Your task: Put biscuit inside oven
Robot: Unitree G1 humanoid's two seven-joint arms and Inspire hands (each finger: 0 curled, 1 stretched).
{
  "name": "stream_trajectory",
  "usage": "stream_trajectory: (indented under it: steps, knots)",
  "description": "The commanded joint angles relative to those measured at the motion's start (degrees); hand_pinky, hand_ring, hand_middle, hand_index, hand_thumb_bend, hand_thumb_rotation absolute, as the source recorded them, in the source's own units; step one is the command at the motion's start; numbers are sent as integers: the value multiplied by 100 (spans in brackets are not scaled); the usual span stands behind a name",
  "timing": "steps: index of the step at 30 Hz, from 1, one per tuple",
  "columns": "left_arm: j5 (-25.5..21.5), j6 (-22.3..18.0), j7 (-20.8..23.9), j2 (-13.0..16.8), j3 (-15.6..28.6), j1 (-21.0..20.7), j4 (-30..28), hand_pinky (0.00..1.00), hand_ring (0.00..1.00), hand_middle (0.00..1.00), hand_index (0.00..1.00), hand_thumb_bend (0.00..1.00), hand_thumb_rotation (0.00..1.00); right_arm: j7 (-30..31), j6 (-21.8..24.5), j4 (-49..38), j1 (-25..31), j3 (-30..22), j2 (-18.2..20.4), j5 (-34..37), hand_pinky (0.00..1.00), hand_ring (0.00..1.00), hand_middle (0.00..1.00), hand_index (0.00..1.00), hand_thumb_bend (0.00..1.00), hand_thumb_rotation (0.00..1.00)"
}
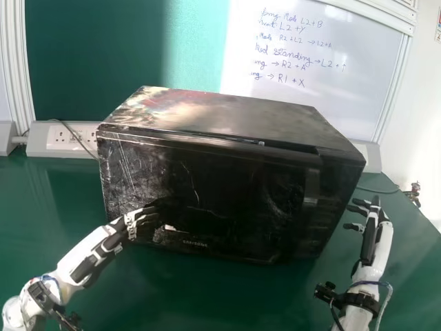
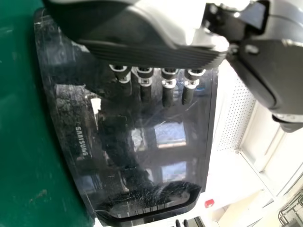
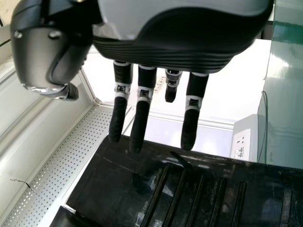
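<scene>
The black oven (image 1: 220,179) stands on the green table with its door closed, its handle (image 1: 311,189) toward the door's right side. My left hand (image 1: 141,217) is at the lower left of the door, fingers extended; contact cannot be told. In the left wrist view, that hand (image 2: 156,54) hangs over the glossy oven door (image 2: 118,123). To the right of the oven is my right hand (image 1: 372,221), open and apart from it. The right wrist view shows this hand (image 3: 165,52) with mostly straight fingers near the oven's slotted side (image 3: 265,189).
The green table (image 1: 165,296) extends around the oven. Behind are a green board (image 1: 124,48), a whiteboard (image 1: 317,103) with writing, and a socket strip (image 1: 58,140) at the left. A cable end (image 1: 413,192) lies at the table's right edge.
</scene>
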Motion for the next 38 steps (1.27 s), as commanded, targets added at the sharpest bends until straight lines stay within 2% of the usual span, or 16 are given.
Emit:
stream_trajectory:
  steps: [1,14,23,29,38]
  knots:
    - [60,99,68,38,-85,-112,-88,79,84,83,84,59,65,-6,60,-51,-26,19,32,-11,39,43,48,52,61,87]
    - [94,358,288,3,-209,-174,-333,82,85,83,84,54,65,-21,2,-38,-13,22,38,-20,38,43,49,53,60,87]
    - [208,369,412,-40,-244,-222,-388,79,83,83,84,52,64,-30,26,-67,-11,21,67,-5,38,43,48,52,59,86]
    - [511,277,638,-90,-306,-354,-267,80,84,82,84,51,67,-20,-43,-57,9,20,55,-15,38,43,48,52,58,86]
    - [683,145,657,-50,-301,-565,57,82,85,83,85,55,72,20,-18,-76,18,18,51,14,38,43,48,52,59,86]
